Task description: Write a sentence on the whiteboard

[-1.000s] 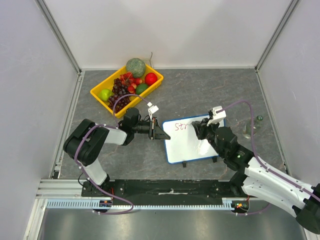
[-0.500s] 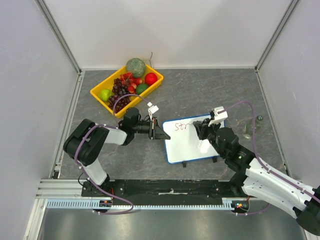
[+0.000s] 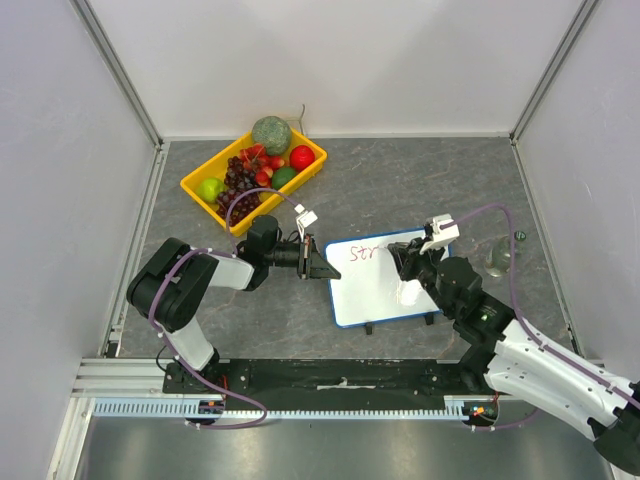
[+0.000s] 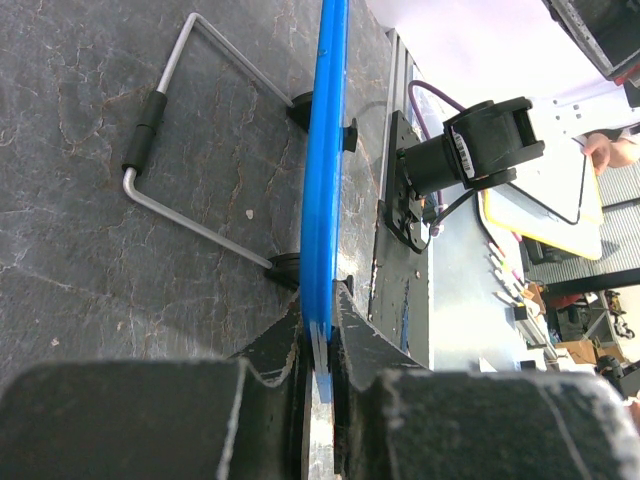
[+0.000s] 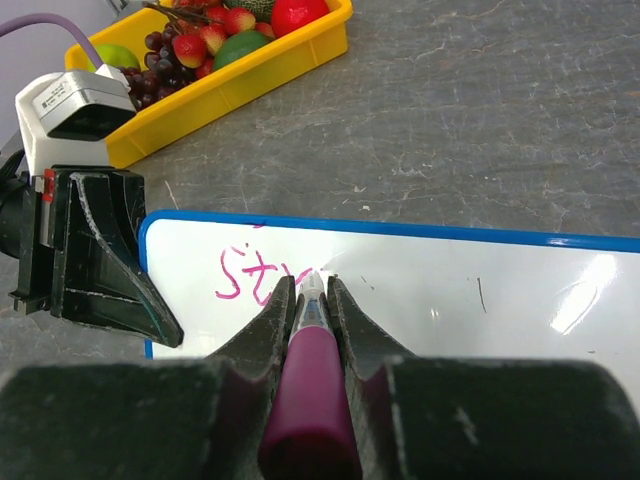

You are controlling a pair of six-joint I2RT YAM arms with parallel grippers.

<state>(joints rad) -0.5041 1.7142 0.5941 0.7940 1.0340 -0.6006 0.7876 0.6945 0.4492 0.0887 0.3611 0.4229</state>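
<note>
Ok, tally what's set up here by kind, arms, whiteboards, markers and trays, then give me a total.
Arms: 2, the left claw clamped on the whiteboard rim, the right claw gripping the marker
Whiteboards: 1
Markers: 1
Trays: 1, the yellow tray
Total: 5

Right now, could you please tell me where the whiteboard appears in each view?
Top external: the whiteboard, centre, slightly right.
Left wrist: edge-on, its blue rim running down the middle.
Right wrist: lying across the lower half.
Shared landmark: the left claw clamping its left edge.
</note>
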